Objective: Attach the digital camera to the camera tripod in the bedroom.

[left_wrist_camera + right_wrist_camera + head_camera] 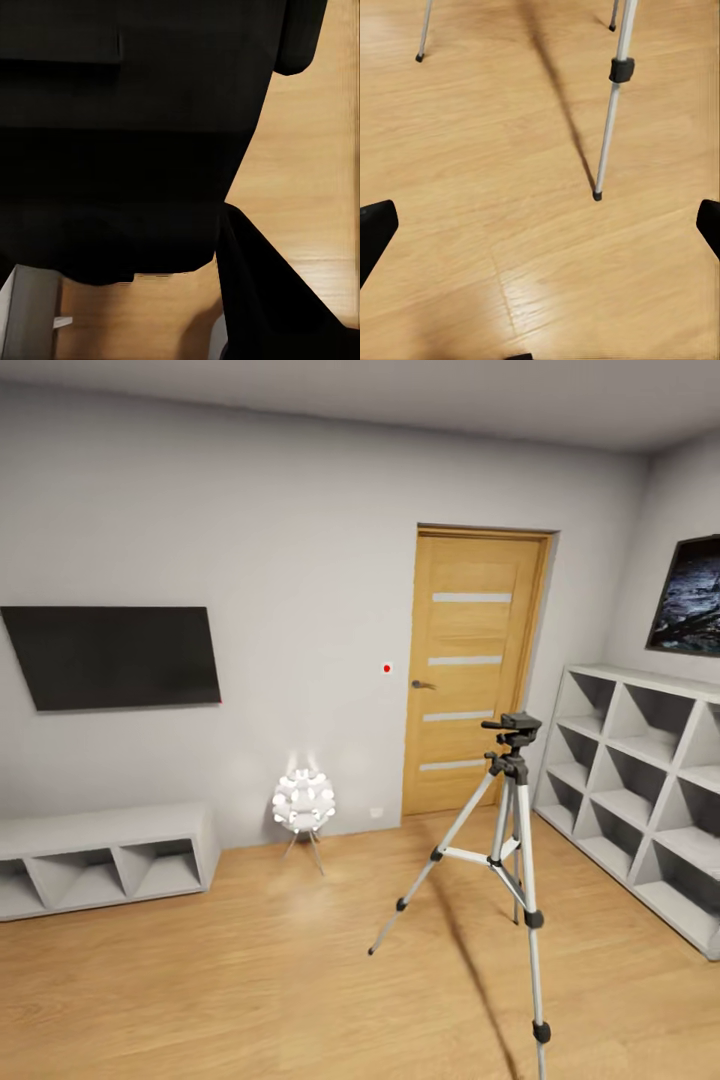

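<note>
The camera tripod (511, 815) stands on the wood floor right of centre, silver legs spread, its black head (516, 731) bare on top. In the left wrist view a bulky black body, the digital camera (127, 150), sits close against the lens, and my left gripper's dark fingers (274, 300) are closed against it. My right gripper (540, 225) is open over bare floor, its black fingertips (375, 232) far apart at the picture's edges. One tripod leg (615, 97) with a black foot stands just ahead of it.
A closed wooden door (475, 670) is behind the tripod. White cube shelving (640, 790) lines the right wall. A black TV (110, 656) hangs above a low white shelf (100, 855), and a small glowing lamp (303, 805) stands by the wall.
</note>
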Available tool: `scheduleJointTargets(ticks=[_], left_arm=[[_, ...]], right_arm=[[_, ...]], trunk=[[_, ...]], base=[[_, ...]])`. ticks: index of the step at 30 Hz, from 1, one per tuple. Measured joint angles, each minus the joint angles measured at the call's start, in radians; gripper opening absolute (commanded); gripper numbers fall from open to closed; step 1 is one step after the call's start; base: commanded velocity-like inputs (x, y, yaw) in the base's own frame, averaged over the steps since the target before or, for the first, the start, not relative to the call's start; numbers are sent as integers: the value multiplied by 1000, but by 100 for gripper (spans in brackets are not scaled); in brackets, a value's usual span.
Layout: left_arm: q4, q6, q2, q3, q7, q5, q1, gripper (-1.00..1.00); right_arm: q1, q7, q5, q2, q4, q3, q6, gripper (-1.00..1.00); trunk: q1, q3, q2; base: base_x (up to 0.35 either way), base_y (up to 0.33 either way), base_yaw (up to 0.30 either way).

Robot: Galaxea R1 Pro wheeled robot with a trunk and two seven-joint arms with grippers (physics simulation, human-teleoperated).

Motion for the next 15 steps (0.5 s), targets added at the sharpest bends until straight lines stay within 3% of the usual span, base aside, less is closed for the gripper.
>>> scheduleJointTargets(ticks=[15], left_arm=[[-1, 0, 0, 0, 0, 0, 0, -100]], right_arm=[[0, 0, 0, 0, 0, 0, 1, 100]], trunk=[[0, -8, 0]], base=[[0, 0, -292]])
